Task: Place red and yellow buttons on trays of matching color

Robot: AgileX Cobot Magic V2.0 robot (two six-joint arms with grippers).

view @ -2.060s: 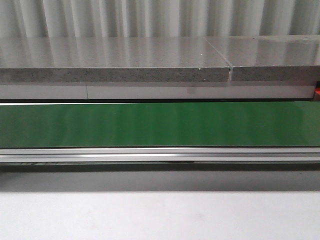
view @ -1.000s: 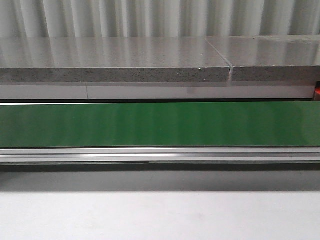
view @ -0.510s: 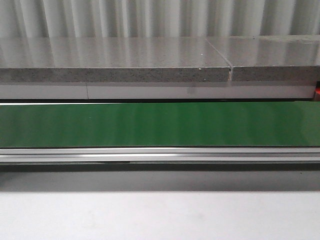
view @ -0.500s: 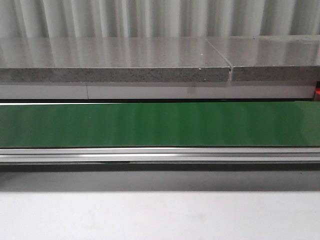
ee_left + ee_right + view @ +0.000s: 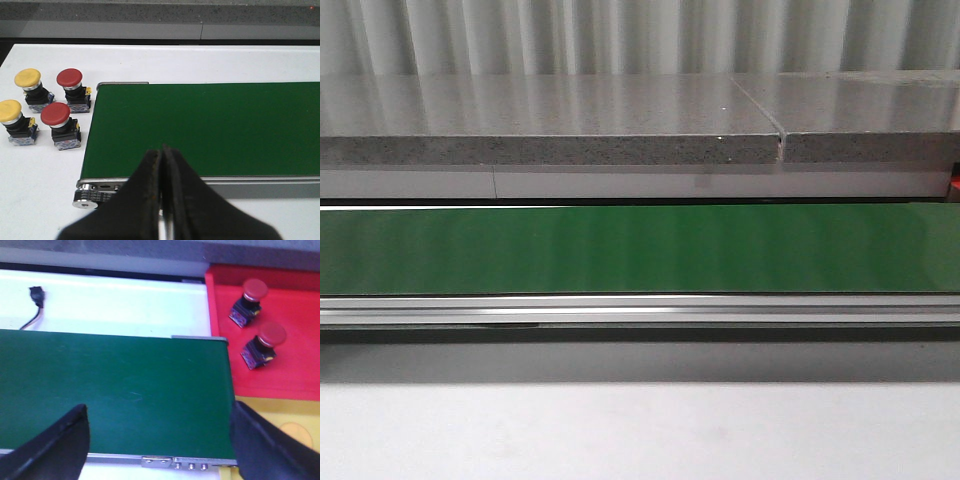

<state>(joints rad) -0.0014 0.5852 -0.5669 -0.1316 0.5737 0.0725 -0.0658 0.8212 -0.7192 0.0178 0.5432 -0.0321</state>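
In the left wrist view two yellow buttons [image 5: 27, 78] [image 5: 10, 111] and two red buttons [image 5: 69, 78] [image 5: 55, 114] stand on the white table beside the end of the green belt [image 5: 200, 130]. My left gripper [image 5: 161, 150] is shut and empty above the belt's near rail. In the right wrist view a red tray [image 5: 295, 375] holds two red buttons [image 5: 255, 288] [image 5: 271, 333]. A yellow tray [image 5: 272, 415] lies next to it. My right gripper [image 5: 159, 410] is open and empty over the belt's other end [image 5: 125, 385]. Neither gripper shows in the front view.
The front view holds the green belt [image 5: 640, 248], its metal rail [image 5: 640, 310] and a grey stone ledge [image 5: 550, 120] behind. A black cable plug [image 5: 36, 294] lies on the white table beyond the belt.
A dark streak along the belt's front rail has slid steadily leftward. Nothing else in the front view differs.
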